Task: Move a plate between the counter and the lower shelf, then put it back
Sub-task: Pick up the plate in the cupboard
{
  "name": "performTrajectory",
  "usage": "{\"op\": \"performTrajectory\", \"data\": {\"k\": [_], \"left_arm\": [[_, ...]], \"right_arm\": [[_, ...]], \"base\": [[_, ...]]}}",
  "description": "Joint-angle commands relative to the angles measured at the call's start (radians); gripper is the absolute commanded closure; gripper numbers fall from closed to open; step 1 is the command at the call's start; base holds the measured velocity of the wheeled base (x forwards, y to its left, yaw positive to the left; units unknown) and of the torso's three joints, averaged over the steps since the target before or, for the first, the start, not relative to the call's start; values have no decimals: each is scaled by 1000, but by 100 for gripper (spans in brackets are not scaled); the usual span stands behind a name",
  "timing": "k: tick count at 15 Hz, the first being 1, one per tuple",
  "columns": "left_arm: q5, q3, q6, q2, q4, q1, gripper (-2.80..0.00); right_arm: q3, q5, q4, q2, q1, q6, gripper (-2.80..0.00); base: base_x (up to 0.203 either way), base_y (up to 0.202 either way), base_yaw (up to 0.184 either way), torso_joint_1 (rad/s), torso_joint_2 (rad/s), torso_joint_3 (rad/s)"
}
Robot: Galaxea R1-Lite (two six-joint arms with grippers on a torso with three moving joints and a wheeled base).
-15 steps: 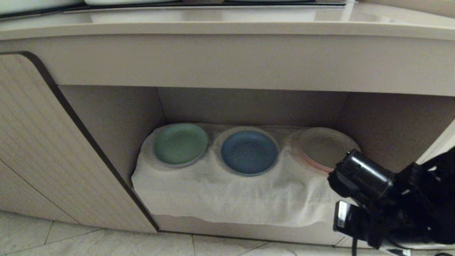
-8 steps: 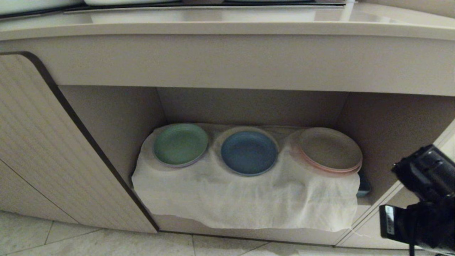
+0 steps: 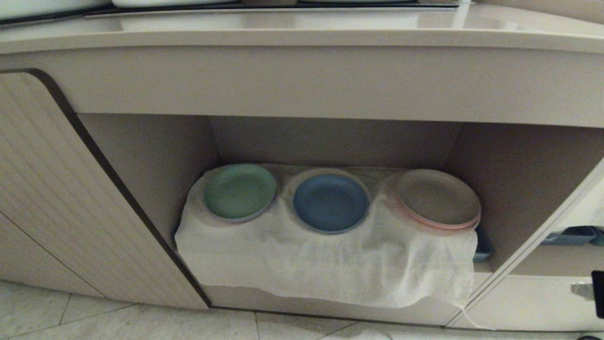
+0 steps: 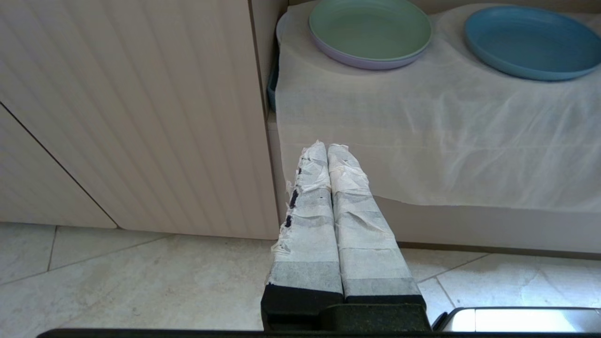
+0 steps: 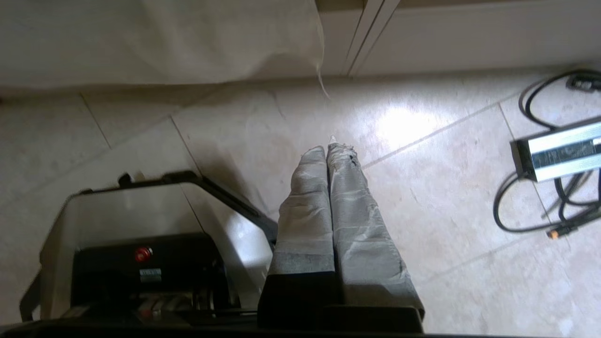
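No readable text, brand, number or sign appears. A small label on the robot base (image 5: 149, 275), beside the right gripper (image 5: 328, 149), is too blurred to read.

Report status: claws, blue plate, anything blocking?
Both claws shut, empty: left claw facing the shelf, right claw over floor. Blue plate on lower shelf cloth, between green plate and pinkish stack. Nothing blocking.

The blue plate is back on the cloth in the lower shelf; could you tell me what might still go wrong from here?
1. The white cloth hangs over the shelf's front edge with a loose thread; a snag could drag the blue plate off.
2. The pink-rimmed stack rests on the same cloth, so it might slip.
3. Cables lie on the floor near the shut right gripper; driving could catch them.
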Motion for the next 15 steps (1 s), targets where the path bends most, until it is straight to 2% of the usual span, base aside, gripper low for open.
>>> {"op": "performTrajectory", "data": {"k": [1, 4, 9, 12, 15], "left_arm": [[0, 0, 0, 0, 0, 0, 0], [0, 0, 0, 0, 0, 0, 0], [0, 0, 0, 0, 0, 0, 0], [0, 0, 0, 0, 0, 0, 0], [0, 0, 0, 0, 0, 0, 0]], "right_arm": [[21, 15, -8, -123, -45, -11, 0], [136, 47, -110, -269, -76, -61, 0], [333, 56, -247, -498, -87, -179, 0], [454, 54, -353, -659, -87, -194, 0], [566, 49, -388, -823, -82, -198, 0]], "base": [[0, 0, 0, 0, 0, 0], [0, 0, 0, 0, 0, 0], [0, 0, 0, 0, 0, 0], [0, 0, 0, 0, 0, 0], [0, 0, 0, 0, 0, 0]]}}
